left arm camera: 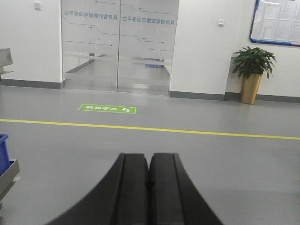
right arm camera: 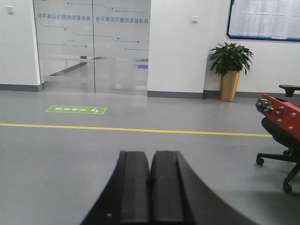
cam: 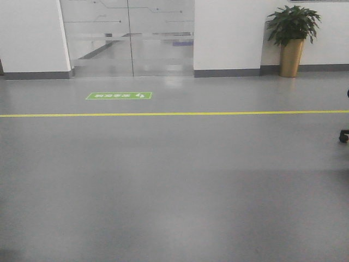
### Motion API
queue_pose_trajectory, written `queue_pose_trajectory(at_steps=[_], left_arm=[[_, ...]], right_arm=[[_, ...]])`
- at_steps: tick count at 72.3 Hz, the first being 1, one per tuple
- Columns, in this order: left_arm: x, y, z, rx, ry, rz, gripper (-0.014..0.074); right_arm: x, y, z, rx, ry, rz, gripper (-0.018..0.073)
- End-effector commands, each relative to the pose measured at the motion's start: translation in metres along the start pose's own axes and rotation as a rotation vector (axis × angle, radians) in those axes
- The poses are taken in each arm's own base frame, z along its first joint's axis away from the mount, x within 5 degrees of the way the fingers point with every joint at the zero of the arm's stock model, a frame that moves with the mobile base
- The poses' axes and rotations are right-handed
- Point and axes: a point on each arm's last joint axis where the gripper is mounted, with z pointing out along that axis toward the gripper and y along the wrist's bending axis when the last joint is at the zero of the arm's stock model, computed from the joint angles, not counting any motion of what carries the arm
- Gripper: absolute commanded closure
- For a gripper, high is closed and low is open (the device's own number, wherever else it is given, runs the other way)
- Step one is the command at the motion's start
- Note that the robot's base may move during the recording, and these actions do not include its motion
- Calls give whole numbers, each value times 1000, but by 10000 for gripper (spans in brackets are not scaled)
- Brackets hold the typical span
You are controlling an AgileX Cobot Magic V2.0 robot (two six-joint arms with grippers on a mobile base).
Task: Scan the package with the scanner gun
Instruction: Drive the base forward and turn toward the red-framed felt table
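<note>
Jaws of left gripper [left arm camera: 149,161] and right gripper [right arm camera: 151,161] meet, gripping nothing. Package and scanner gun lie outside every view. Cropped blue shape [left arm camera: 3,152] at nine o'clock, perhaps a bin.

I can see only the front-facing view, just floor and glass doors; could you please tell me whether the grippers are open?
Observer: The left gripper is shut and empty.
Operator: And the right?
Observer: The right gripper is shut and empty too.
Operator: Is the package or scanner anywhere?
Observer: In no view, but the left wrist view does show a blue bin at its left edge.
</note>
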Motion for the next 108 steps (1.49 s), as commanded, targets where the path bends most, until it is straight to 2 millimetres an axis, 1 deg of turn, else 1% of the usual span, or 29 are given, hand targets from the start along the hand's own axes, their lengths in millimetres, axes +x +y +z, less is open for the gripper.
queue_pose_trajectory(at_steps=[1, 108], left_arm=[[-3, 0, 0, 7, -24, -7, 707], [-3, 0, 0, 7, -24, -7, 707]], right_arm=[[-4, 0, 0, 1, -25, -2, 727], [-4, 0, 0, 1, -25, -2, 727]])
